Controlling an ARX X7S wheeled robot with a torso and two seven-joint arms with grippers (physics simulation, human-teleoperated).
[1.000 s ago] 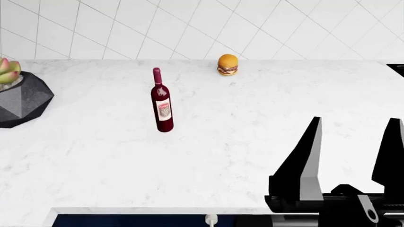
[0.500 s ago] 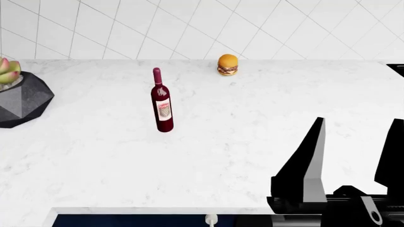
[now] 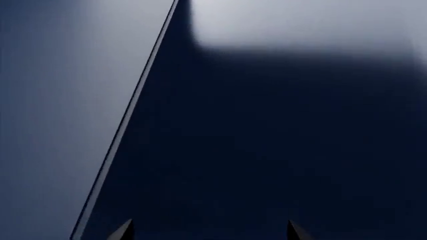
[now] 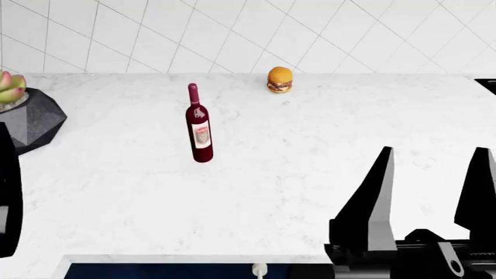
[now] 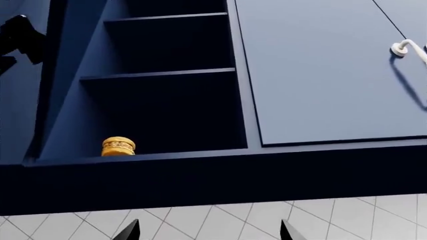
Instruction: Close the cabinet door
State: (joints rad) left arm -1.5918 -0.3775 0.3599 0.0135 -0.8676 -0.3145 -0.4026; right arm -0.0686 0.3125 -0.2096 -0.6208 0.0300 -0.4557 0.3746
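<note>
In the right wrist view an upper navy cabinet (image 5: 167, 100) stands open, showing dark shelves. The cabinet door (image 5: 17, 110) appears as a navy panel swung out beside the opening, with a black part of my left arm (image 5: 20, 37) in front of it. My left gripper (image 3: 210, 231) is open, its fingertips (image 3: 123, 231) close to a glossy dark navy panel (image 3: 280, 150) that fills its view; no handle shows there. My right gripper (image 4: 435, 150) is open and empty above the counter, pointing up at the cabinet.
A closed navy door (image 5: 327, 70) with a white handle (image 5: 407, 50) adjoins the opening. A burger (image 5: 118, 146) sits on the lowest shelf. The marble counter (image 4: 116, 192) holds a wine bottle (image 4: 199, 125), another burger (image 4: 280, 79) and a black planter (image 4: 35, 122).
A black part of my left arm has come into the head view at its left edge. My right gripper has shifted only slightly.
</note>
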